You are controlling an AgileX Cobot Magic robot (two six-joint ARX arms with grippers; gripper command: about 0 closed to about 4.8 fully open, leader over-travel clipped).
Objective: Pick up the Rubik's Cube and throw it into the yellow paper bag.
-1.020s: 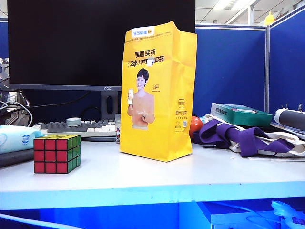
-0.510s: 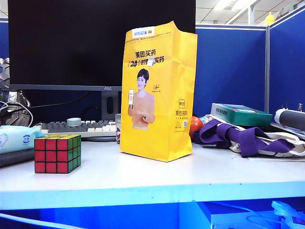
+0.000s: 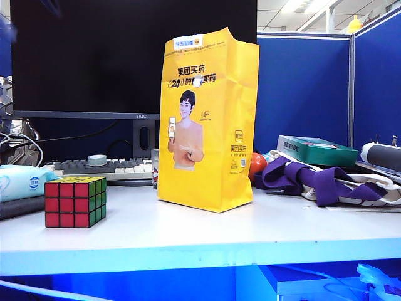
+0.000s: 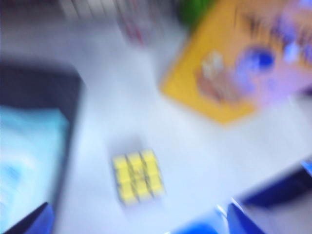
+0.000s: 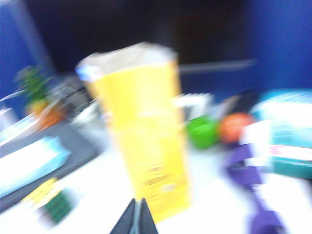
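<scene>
The big black monitor (image 3: 131, 56) fills the back of the desk, with a keyboard (image 3: 103, 168) at its foot. In front of it the yellow paper bag (image 3: 208, 119) stands upright on the pale table (image 3: 250, 229), mouth open at the top, printed figure facing us. Off to the bag's right a purple strap (image 3: 313, 182) sprawls by a green box (image 3: 316, 150). To the bag's left, well apart from it, sits the Rubik's Cube (image 3: 75, 202), red face toward us, green on its side, yellow on top, flat on the table and touched by nothing.

The left wrist view is a smear: the left gripper (image 4: 141, 222) hangs above the cube, blue fingertips (image 4: 34, 222) spread wide at the frame's edges, empty. The right gripper (image 5: 135, 217) points at the bag's foot, dark tips pressed together, holding nothing.
</scene>
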